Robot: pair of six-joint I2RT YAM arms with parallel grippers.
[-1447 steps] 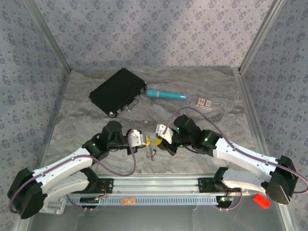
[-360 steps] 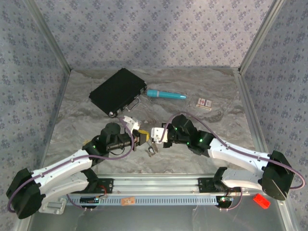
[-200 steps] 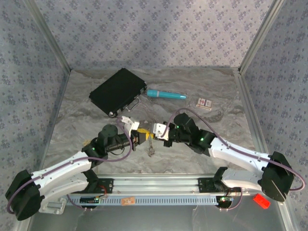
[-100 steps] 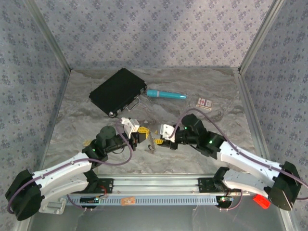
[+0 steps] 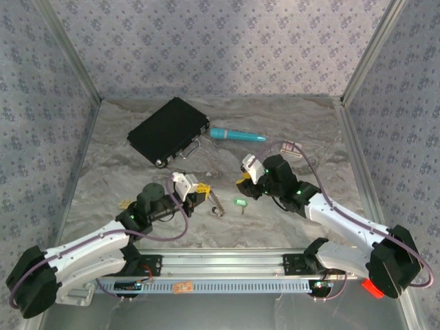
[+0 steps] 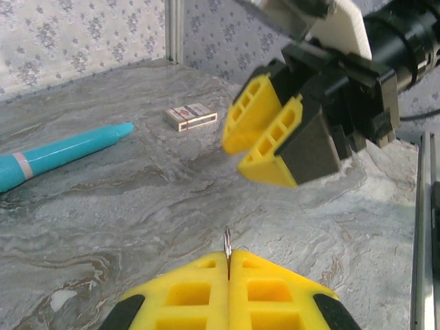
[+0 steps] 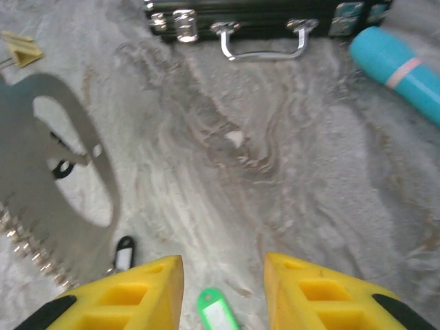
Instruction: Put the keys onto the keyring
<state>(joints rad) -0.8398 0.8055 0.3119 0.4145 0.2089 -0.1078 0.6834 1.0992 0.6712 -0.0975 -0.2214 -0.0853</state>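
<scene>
My left gripper (image 5: 201,190) (image 6: 228,258) is shut on the keyring, whose thin silvery edge (image 6: 227,246) pokes up between the yellow fingers. The ring's short chain (image 5: 218,206) hangs down toward the table. In the right wrist view the keyring (image 7: 103,185) looms blurred at left, with a dark-headed key (image 7: 124,253) just beneath it. The green-headed key (image 5: 239,203) (image 7: 216,313) lies loose on the table, just in front of my open right gripper (image 5: 245,188) (image 7: 223,268), which holds nothing. That right gripper (image 6: 275,141) faces the left one, a short gap away.
A black case (image 5: 168,129) with a metal handle (image 7: 261,42) lies at the back left, with a teal pen (image 5: 237,135) (image 6: 62,152) beside it. A small box (image 5: 291,147) (image 6: 190,115) sits at the back right. A tiny yellowish item (image 5: 125,203) lies left of the left arm.
The right gripper has drawn back to the right, away from the keyring, and stands open. The green-headed key now lies on the table. The left gripper shifted slightly up and toward the back of the table, still gripping the ring.
</scene>
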